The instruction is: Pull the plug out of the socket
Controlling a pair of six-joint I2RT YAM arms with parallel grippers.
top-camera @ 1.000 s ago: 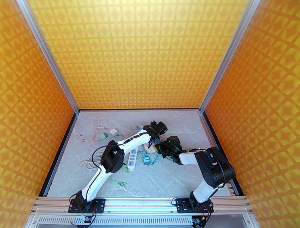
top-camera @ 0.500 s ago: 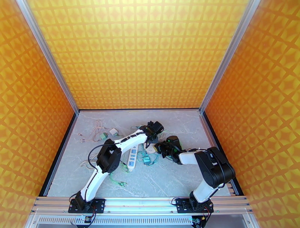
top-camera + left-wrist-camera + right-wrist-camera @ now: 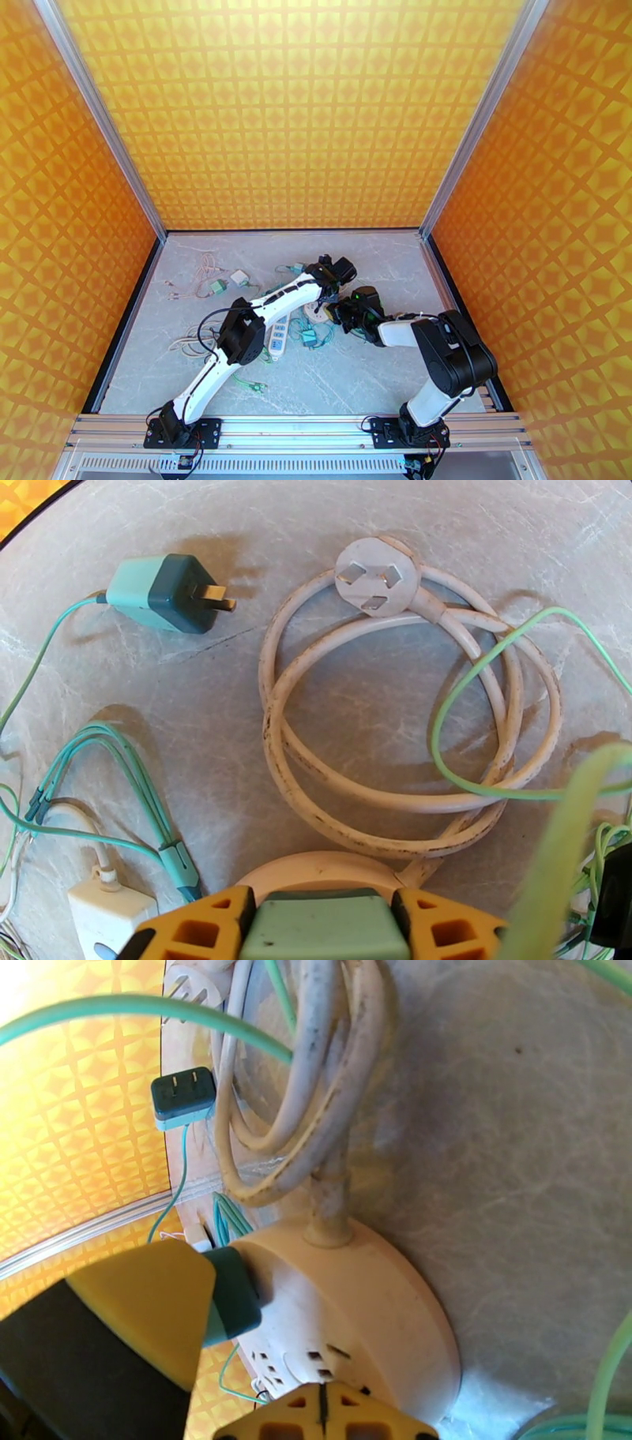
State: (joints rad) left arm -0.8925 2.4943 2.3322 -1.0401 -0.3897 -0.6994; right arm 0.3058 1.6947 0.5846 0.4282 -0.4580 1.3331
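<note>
Item: green plug (image 3: 316, 939), sitting against the top face of the round cream socket (image 3: 355, 1331), mid-table, just beside a coil of white cord (image 3: 270, 709). Left claw (image 3: 317, 913): clamped on the plug, a yellow pad (image 3: 197, 931) on each flank. Right claw (image 3: 321, 1411): tips together, resting on the socket's top face, apparently as a hold-down. Step in hand, as judged: drawing the plug out. Method advised: pull straight along the pins, away from the socket face, with no twist. Keep the right claw bearing down so the socket neither lifts nor slides with the plug. Mind the thin green wire (image 3: 439, 717) looped over the cord, which could snag. Also present: a loose teal plug (image 3: 162, 593) with bare pins, a white three-pin plug (image 3: 374, 579) ending the cord, and a white charger (image 3: 107, 906). Not made out: the gripped plug's pins, hidden beneath it, so whether it is fully in or partly out cannot be told. Its own lead is also unseen. The socket's near rim is cut off by the frame in the right wrist view, and overhead detail around the claws is too small to read.
</note>
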